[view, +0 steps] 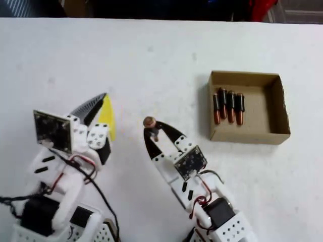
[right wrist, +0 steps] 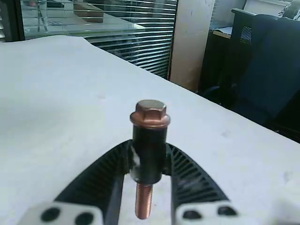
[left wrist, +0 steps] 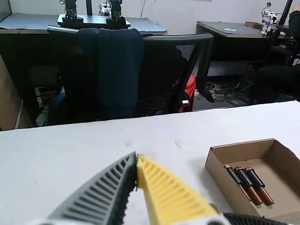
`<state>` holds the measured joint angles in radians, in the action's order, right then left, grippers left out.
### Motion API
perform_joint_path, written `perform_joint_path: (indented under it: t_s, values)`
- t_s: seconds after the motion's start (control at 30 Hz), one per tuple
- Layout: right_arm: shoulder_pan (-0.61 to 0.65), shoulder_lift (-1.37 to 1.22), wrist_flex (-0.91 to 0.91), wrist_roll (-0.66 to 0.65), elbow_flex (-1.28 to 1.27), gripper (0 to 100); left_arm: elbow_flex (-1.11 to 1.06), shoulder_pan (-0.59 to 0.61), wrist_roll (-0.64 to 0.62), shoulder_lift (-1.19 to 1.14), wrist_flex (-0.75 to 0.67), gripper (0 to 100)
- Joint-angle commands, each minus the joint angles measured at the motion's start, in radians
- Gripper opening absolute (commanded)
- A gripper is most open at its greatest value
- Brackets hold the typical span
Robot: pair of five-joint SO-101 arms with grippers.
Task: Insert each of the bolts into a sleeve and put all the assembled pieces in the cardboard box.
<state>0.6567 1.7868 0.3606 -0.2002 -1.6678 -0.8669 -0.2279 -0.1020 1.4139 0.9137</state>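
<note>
When starting at the right gripper (right wrist: 147, 152), note the two black ribbed fingers (right wrist: 93, 185) drawn in partway and clamped on a black sleeve (right wrist: 149, 140), held upright between the tips. Through that sleeve, a copper-coloured bolt (right wrist: 150, 115): flanged hex head seated on the upper end, threaded tip poking out below, between the fingers. Cannot tell whether the tip touches the table (view: 151, 50) or hangs just above it. From the high view, place this held piece near the middle of the white tabletop, between the other arm and the box, apart from both.

Moving across to the left gripper (left wrist: 136, 161), find one grey finger and one yellow finger pressed together at the tips, with nothing between them. Aimed toward the far side of the table, well apart from the box.

Farther out, to the right arm's side, a shallow open cardboard box (view: 262, 108) flat on the table. Inside, four assembled pieces (view: 228, 107) lying side by side, touching or nearly so, against the wall nearest the held piece. Black sleeves toward the far side, copper threaded ends toward the arms.

Beyond the table's far edge, in the left wrist view, a mesh-backed office chair (left wrist: 187, 56) with a dark jacket (left wrist: 112, 70) draped over it, and desks behind. In the right wrist view, window blinds (right wrist: 117, 42) past the table.
</note>
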Motion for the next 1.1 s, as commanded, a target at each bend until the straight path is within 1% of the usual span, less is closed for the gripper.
perform_joint_path:
  t_s: [0.0, 0.17, 0.47, 0.57, 0.63, 0.7, 0.87, 0.97, 1.07]
  values:
    - [-0.005, 0.012, -0.027, -0.014, -0.018, 1.6, 0.118, 0.008, 0.011, 0.008, 0.081, 2]
    - [-0.022, 0.012, -0.027, -0.014, -0.021, 1.6, 0.199, 0.008, 0.011, 0.076, 0.166, 2]
    - [-0.036, 0.008, -0.025, -0.014, -0.021, 1.6, 0.106, 0.008, 0.014, 0.337, 0.232, 2]
    - [-0.036, 0.008, -0.018, -0.014, -0.021, 1.6, 0.095, 0.065, 0.014, 0.392, 0.25, 2]
    - [-0.036, 0.012, 0.004, -0.014, -0.021, 1.6, 0.091, 0.13, 0.023, 0.406, 0.256, 2]
    - [-0.036, 0.013, 0.007, -0.014, -0.021, 1.6, 0.091, 0.16, 0.061, 0.406, 0.285, 2]
    - [-0.036, 0.013, 0.008, -0.014, -0.021, 1.6, 0.098, 0.173, 0.081, 0.406, 0.354, 2]
    - [-0.038, 0.013, 0.008, -0.014, -0.021, 1.6, 0.098, 0.173, 0.081, 0.407, 0.356, 2]
    - [-0.067, 0.013, 0.008, -0.014, -0.021, 1.6, 0.098, 0.173, 0.08, 0.407, 0.359, 2]
